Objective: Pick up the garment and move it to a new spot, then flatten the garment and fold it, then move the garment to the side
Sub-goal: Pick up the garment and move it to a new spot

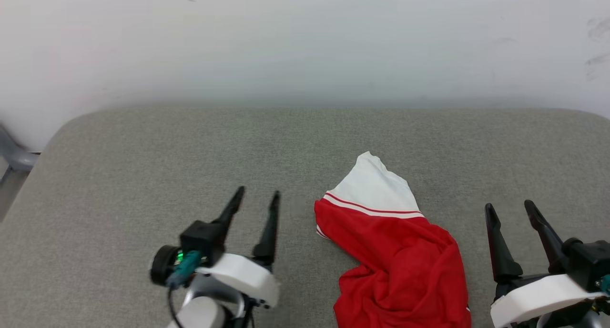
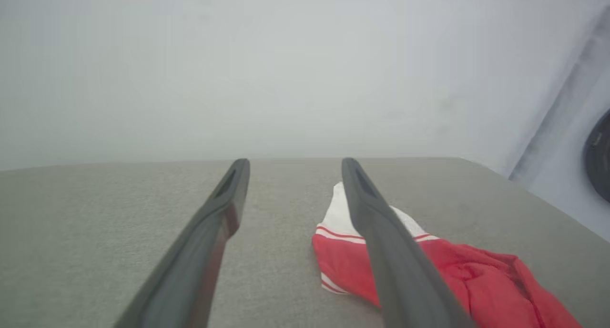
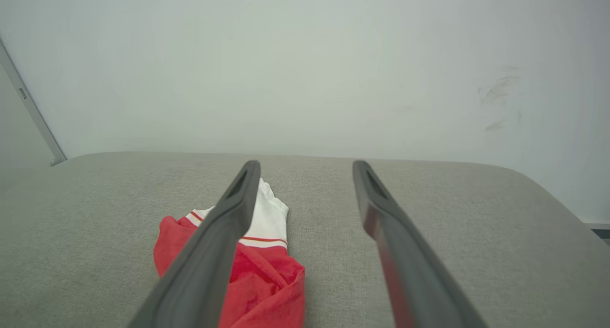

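At the near edge, the left gripper (image 1: 258, 192) is seen with its two fingers spread wide and nothing between them. It stands just left of the garment (image 1: 395, 251), apart from the cloth. The right gripper (image 1: 510, 206) is placed just right of the garment, and its fingers are also fully apart and empty.

Between the two, the garment lies in a crumpled heap on the grey tabletop (image 1: 143, 151). Its red body is bunched in folds at the near side and is cut off by the lower edge of the head view, so the hem cannot be judged. At the far end, a white sleeve with a red-and-white striped band points away from the robot. Farther on, a wide stretch of grey tabletop reaches up to the pale wall (image 1: 305, 42).

The garment is judged to be not yet flattened, so spreading it seems to be the step in hand. Two points well apart should be chosen, for example the striped band for the left fingers and a red edge for the right fingers. Only the upper layer should be pinched, and the fingers should be closed fully before any pull is made, because thin fabric is likely to slip. The cloth should then be drawn apart and laid toward the far stretch, so that the folds fall out.
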Motion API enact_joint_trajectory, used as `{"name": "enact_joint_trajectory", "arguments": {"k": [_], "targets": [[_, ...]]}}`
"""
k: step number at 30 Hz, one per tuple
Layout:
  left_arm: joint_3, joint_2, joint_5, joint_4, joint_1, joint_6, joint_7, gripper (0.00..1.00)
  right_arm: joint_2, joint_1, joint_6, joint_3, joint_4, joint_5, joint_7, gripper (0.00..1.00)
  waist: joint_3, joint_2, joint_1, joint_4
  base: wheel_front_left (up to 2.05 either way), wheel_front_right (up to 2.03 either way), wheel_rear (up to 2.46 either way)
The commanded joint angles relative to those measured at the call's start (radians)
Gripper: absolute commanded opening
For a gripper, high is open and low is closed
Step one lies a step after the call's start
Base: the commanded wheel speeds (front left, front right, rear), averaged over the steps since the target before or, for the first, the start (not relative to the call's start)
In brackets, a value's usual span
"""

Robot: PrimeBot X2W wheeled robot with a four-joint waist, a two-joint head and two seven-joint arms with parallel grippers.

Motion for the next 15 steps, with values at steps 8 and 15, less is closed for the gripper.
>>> {"name": "enact_joint_trajectory", "arguments": {"k": [8, 15], "targets": [[0.178, 0.067, 0.027, -0.074, 0.141, 0.042, -0.002, 1.00, 0.002, 0.024, -0.001, 0.005, 0.010, 0.003, 0.003, 1.00, -0.022, -0.0001, 0.0000, 0.021, 0.00, 0.00, 0.00], [0.240, 0.089, 0.019, -0.117, 0.220, 0.024, -0.002, 1.00, 0.002, 0.036, -0.001, 0.005, 0.012, 0.006, 0.008, 1.00, -0.033, -0.0001, 0.0000, 0.026, 0.00, 0.00, 0.00]]}}
